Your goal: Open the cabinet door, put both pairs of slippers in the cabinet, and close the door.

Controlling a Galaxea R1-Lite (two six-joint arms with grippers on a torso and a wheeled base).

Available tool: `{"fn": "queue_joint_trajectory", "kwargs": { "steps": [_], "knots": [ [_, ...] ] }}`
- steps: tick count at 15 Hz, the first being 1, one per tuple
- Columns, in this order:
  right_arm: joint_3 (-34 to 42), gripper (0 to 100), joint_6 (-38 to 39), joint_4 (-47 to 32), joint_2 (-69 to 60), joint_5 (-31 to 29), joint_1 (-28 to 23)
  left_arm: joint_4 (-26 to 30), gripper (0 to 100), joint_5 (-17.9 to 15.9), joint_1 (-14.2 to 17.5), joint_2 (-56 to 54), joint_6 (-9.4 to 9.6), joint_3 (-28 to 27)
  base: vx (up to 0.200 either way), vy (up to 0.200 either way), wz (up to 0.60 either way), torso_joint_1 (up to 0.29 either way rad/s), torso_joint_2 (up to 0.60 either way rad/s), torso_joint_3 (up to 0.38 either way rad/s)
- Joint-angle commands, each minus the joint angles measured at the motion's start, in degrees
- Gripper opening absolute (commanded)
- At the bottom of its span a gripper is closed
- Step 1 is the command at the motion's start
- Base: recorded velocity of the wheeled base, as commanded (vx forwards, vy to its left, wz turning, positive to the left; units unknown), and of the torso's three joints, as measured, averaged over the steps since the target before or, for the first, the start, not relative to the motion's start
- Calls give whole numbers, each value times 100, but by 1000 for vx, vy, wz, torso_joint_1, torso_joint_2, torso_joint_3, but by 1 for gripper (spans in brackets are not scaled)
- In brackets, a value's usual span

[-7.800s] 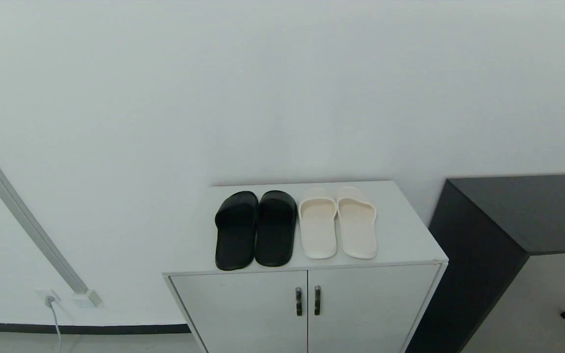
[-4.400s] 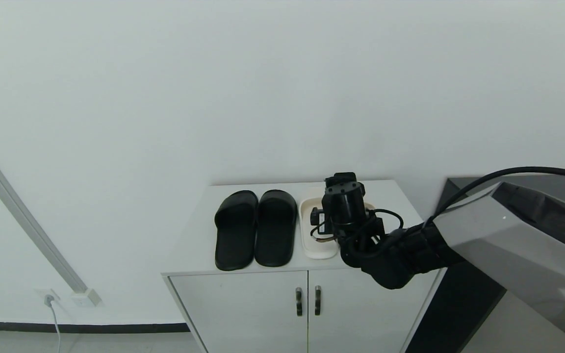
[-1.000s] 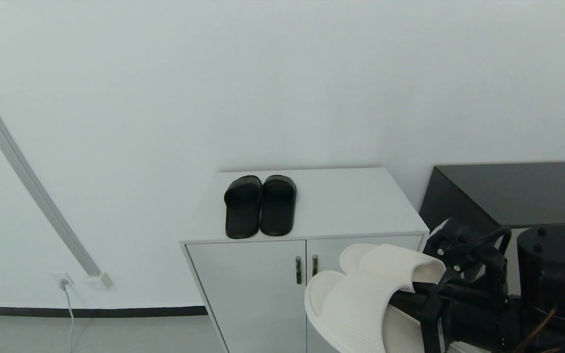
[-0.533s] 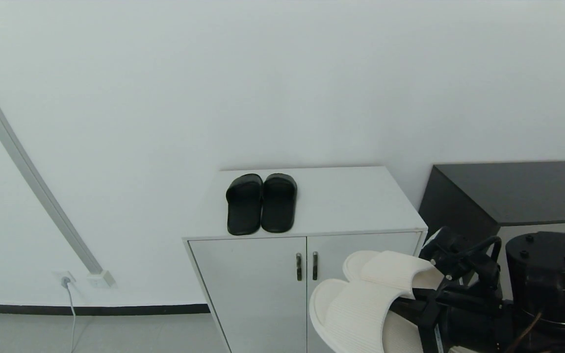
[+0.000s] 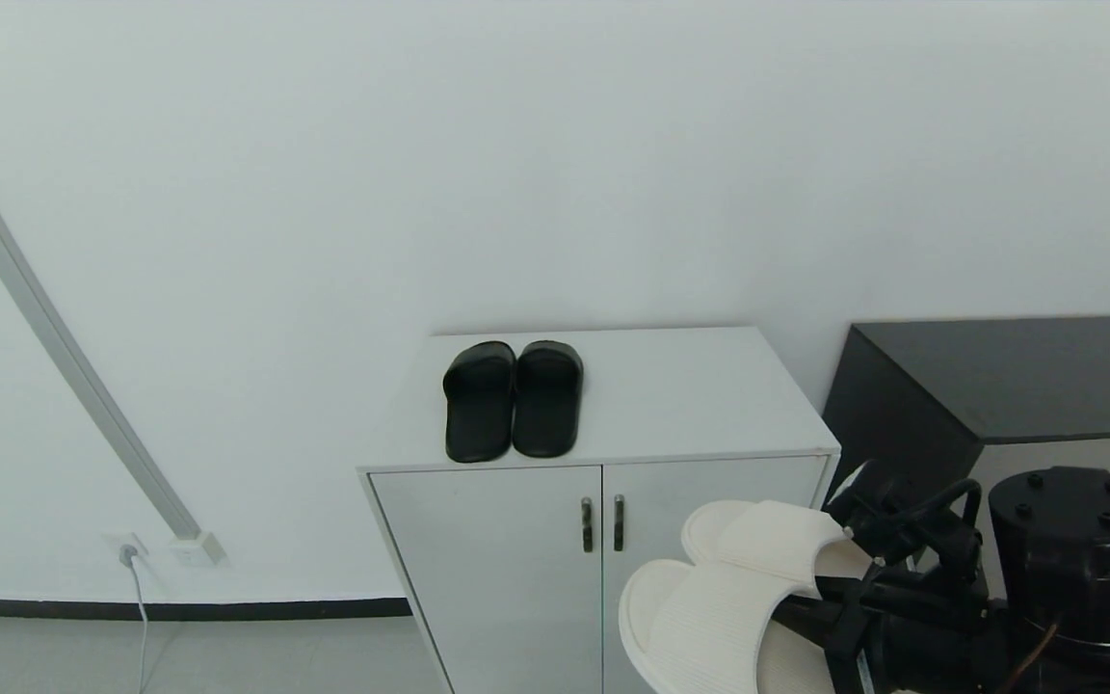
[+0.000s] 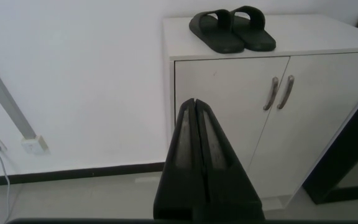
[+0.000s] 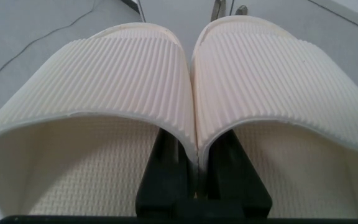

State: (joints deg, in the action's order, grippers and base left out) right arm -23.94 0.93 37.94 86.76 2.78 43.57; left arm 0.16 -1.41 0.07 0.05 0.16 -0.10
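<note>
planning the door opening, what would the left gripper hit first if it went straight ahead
Probably the cabinet's left door, left of its handle; the shut left gripper points at that panel, depth unclear.

There are four slippers in all: two black slippers (image 5: 480,405) and two white slippers (image 5: 709,617), one pair of each colour. One white cabinet (image 5: 690,395) has two doors (image 5: 497,578) and two handles (image 5: 587,524), and there is one dark cabinet (image 5: 1017,376). One wall socket (image 5: 126,549) has one cable (image 5: 139,617).
</note>
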Motion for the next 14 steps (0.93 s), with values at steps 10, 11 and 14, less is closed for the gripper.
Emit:
{"fn": "queue_joint_trajectory", "kwargs": {
  "steps": [10,11,14],
  "knots": [
    [39,0,-14,3,-19,3,11,2,100,1,1,4,11,1,0,0,0,-164,387,215],
    [48,0,-14,-6,-19,3,20,2,100,1,1,4,19,1,0,0,0,-232,549,315],
    [74,0,-14,-6,-19,12,38,2,100,1,1,4,19,1,0,0,0,-232,551,320]
  ]
}}
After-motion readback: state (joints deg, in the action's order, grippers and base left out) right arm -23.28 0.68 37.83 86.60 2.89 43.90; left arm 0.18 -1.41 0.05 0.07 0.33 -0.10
